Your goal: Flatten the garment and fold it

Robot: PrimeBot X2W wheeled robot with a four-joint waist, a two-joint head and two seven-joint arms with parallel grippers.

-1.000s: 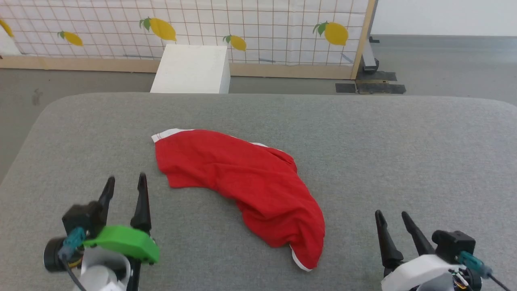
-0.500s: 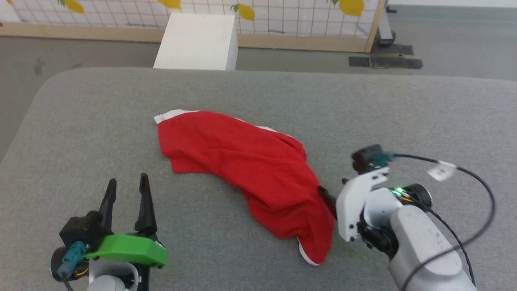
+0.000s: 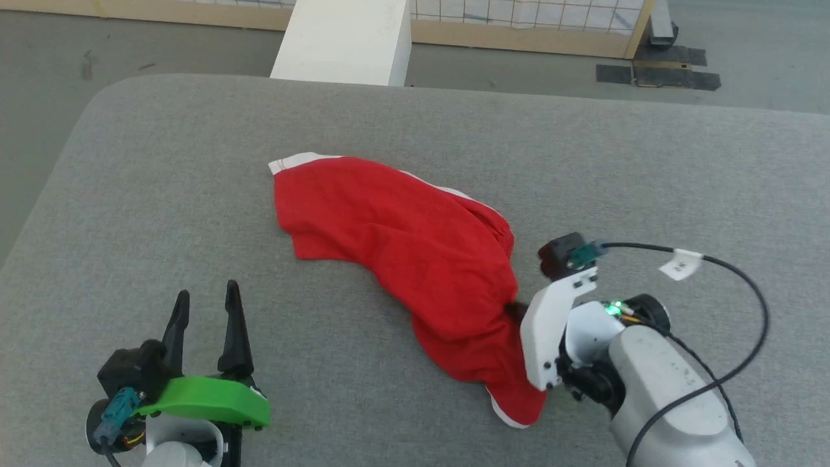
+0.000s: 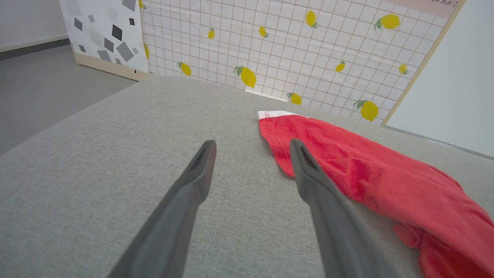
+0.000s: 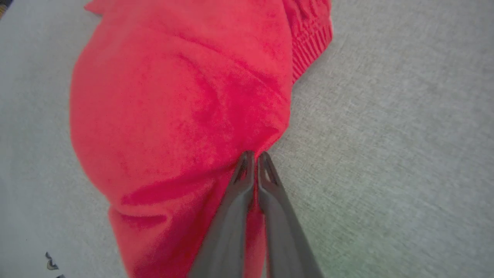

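**Red shorts pinched at one edge**

Red shorts lie crumpled mid-pad, running 11 to 5 o'clock; right gripper is pinched tight on their 4 o'clock edge, probably to drag them flat; left gripper sits at 7 o'clock, spread wide, empty.

Mid-surface: garment, L tool front-left (apart), R tool at its right edge.

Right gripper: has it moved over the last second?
Yes. The right gripper was clear of the garment, off its near right end; now it has reached in leftward to the garment's right edge, pinched shut on the fabric.
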